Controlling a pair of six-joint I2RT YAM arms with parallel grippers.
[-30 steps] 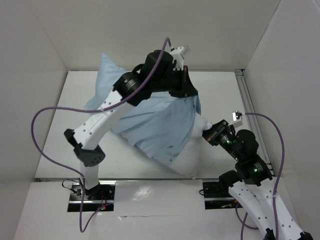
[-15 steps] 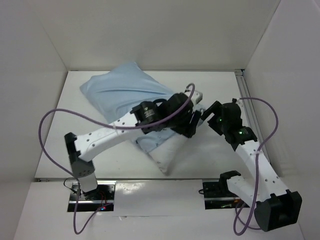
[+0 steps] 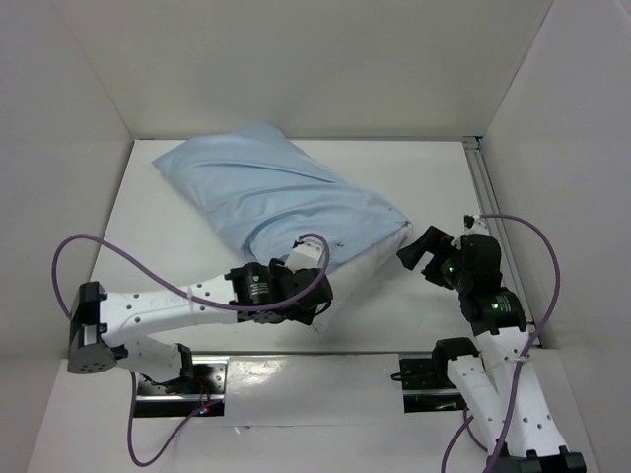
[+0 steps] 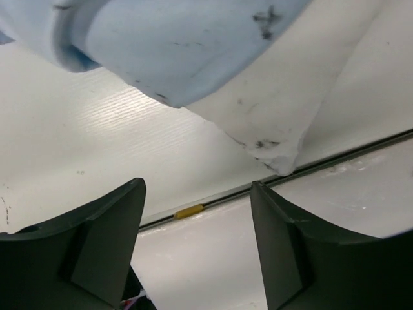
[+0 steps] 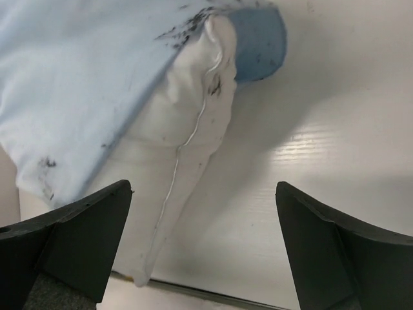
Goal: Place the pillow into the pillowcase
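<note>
The light blue pillowcase (image 3: pixel 266 192) lies flat and diagonal on the white table, from the far left toward the right. The white pillow (image 3: pixel 370 271) is inside it, and only its near right end sticks out of the mouth. My left gripper (image 3: pixel 317 301) hangs low at the pillow's near corner, open and holding nothing. In the left wrist view the pillowcase (image 4: pixel 161 45) and the pillow corner (image 4: pixel 277 116) lie beyond my left gripper (image 4: pixel 197 194). My right gripper (image 3: pixel 414 246) stands wide open just right of the pillow's end. The right wrist view shows the pillow (image 5: pixel 181 148) and pillowcase (image 5: pixel 84 77) ahead of that gripper (image 5: pixel 203 187).
White enclosure walls close in the table on three sides. A metal rail (image 3: pixel 488 197) runs along the right edge. A groove with a small yellow piece (image 4: pixel 188 211) marks the near table edge. Purple cables loop off both arms.
Both grippers have opened and let go of the cloth. The raised pillow and pillowcase dropped flat onto the table, and the left arm drew back toward the near edge.
</note>
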